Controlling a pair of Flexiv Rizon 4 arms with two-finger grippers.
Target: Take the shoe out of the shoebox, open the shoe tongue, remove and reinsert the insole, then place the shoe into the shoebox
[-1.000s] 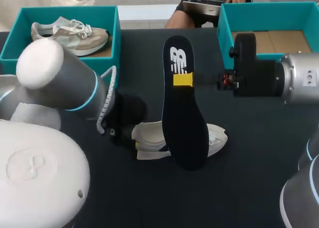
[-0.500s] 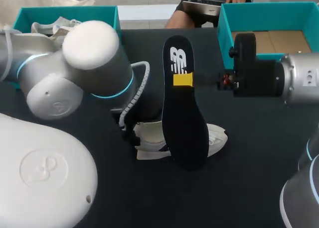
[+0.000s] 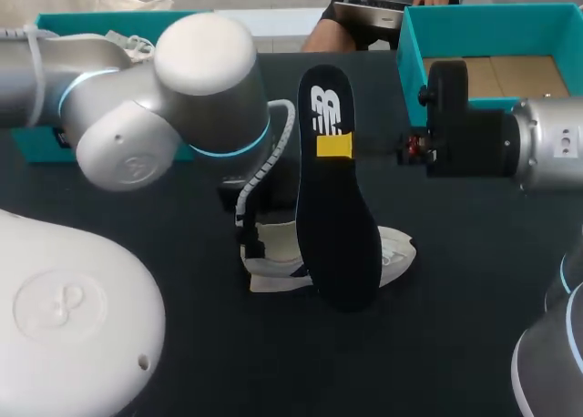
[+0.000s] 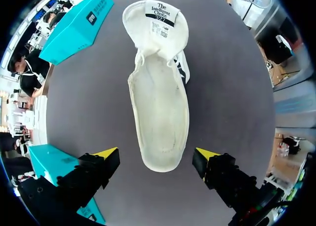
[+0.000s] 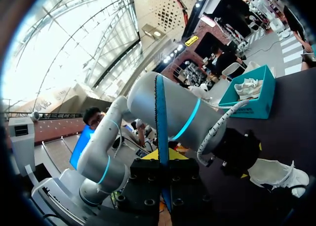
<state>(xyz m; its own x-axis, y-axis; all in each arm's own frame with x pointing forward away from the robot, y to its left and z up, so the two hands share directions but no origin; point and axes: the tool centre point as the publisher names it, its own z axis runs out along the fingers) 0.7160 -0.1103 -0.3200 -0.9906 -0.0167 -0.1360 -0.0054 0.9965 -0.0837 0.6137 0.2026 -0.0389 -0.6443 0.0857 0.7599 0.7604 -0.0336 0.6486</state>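
Note:
The white shoe lies on its side-flat sole on the dark table, its tongue folded forward. In the left wrist view the shoe shows an open mouth and a bare footbed. My left gripper hangs open just above its heel, one finger on each side; from the head view the left gripper sits at the shoe's left end. The dark insole stands upright over the shoe, held by my right gripper, which is shut on it. Seen edge-on, the insole rises between the right gripper's fingers.
An empty teal shoebox stands at the back right. A second teal shoebox at the back left holds another shoe and is largely hidden behind my left arm.
My left arm has swung in from the left, and its open gripper has come over the heel of the shoe. The right arm and insole have not moved.

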